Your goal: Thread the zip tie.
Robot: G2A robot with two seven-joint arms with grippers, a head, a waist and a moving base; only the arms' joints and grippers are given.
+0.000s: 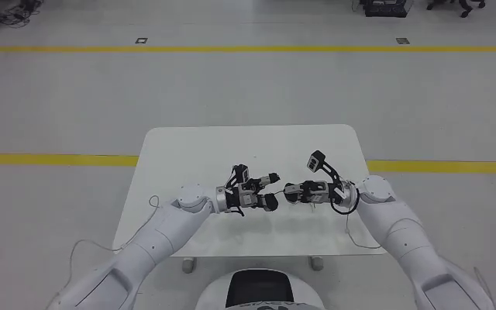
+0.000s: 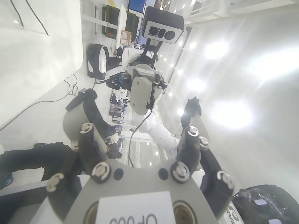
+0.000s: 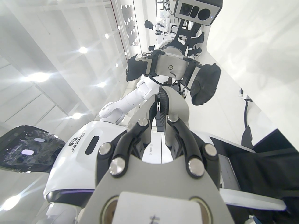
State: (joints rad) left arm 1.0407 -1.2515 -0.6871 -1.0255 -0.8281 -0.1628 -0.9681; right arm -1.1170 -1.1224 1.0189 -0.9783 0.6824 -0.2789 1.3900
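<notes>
Top view first: the right gripper [image 1: 290,192] is held over the table [image 1: 248,143], and the left gripper [image 1: 269,200] is found just beside it, pretty much nose to nose. A thin dark strand, taken to be the zip tie [image 1: 277,186], can just be made out running from the right gripper toward the left one. Left wrist view: the left gripper's fingers [image 2: 90,103] are spread wide with just the zip tie's free end between them, and the right gripper [image 2: 139,103] is framed right in that gap. Right wrist view: the right gripper [image 3: 161,92] is pinched closed, seemingly on the zip tie [image 3: 156,82], whose free length is curved off the tips toward the left gripper's palm. So the long axis is pointed straight across, and the feeding would probably be done by the right arm.
</notes>
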